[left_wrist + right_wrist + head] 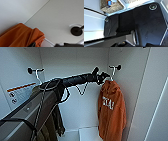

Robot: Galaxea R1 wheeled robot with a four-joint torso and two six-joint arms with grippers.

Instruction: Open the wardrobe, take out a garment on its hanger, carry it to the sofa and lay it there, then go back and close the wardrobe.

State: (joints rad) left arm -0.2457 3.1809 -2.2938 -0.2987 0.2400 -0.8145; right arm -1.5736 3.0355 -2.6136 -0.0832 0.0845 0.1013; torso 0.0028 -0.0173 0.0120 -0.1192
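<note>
Nearest you, your left arm reaches into the open wardrobe, past a dark olive jacket hanging below it. Its fingers sit right at the hanger hook above the orange jacket; you cannot tell whether they are open or closed. The orange jacket hangs against the wardrobe's right wall, its white print facing you, with its collar close to the wrist camera. Beside the right arm's dark plate sits a wicker basket.
</note>
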